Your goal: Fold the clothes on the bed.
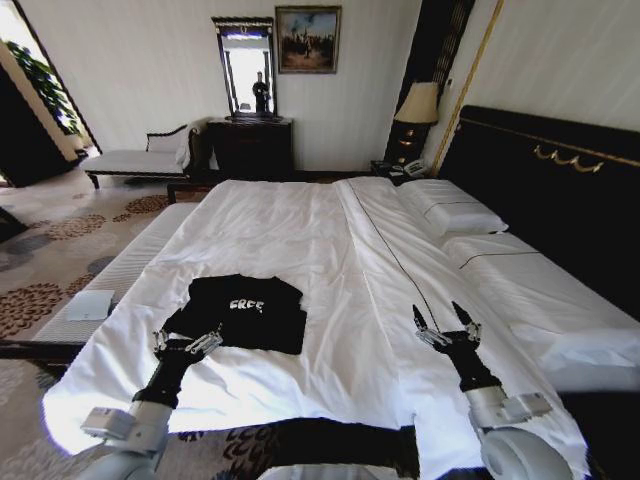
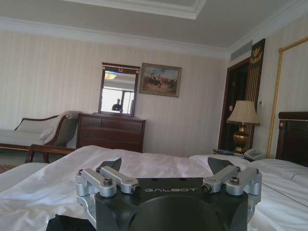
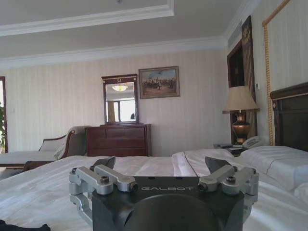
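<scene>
One wide white bed (image 1: 300, 230) fills the frame's middle, so the black T-shirt (image 1: 245, 310) lies flat at lower left, within my reach. My left gripper (image 1: 185, 342) hovers at its near hem, jaws wide for a pinch; my right gripper (image 1: 447, 325), also wide, waits over bare sheet at lower right.

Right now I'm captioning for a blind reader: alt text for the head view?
A black T-shirt lies near the foot of a white bed. The left tool sits open at the shirt's near edge; the right tool hovers open over bare sheet.
</scene>
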